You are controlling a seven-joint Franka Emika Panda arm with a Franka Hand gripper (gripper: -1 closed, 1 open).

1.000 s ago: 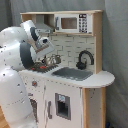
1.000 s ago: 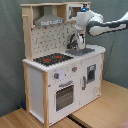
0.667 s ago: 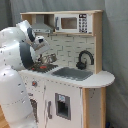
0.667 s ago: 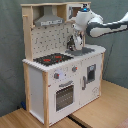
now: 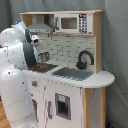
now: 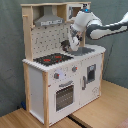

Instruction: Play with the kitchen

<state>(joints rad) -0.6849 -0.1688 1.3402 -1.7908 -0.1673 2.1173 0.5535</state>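
kitchen (image 6: 60,75): white panels, light-wood frame, black-red hob (image 6: 52,59), grey hood (image 6: 50,21); stands on wooden floor (image 6: 95,112), grey backdrop behind. gripper (image 6: 66,45) above counter, 2 o'clock of hob; finger state undeterminable.

My arm (image 6: 107,28) comes in from the second exterior view's right, elbow high, wrist bent steeply downward. In the first exterior view its white links (image 5: 17,47) fill the left side. The gripper (image 6: 69,46) points down and hangs low; I can't quite make out its tip.
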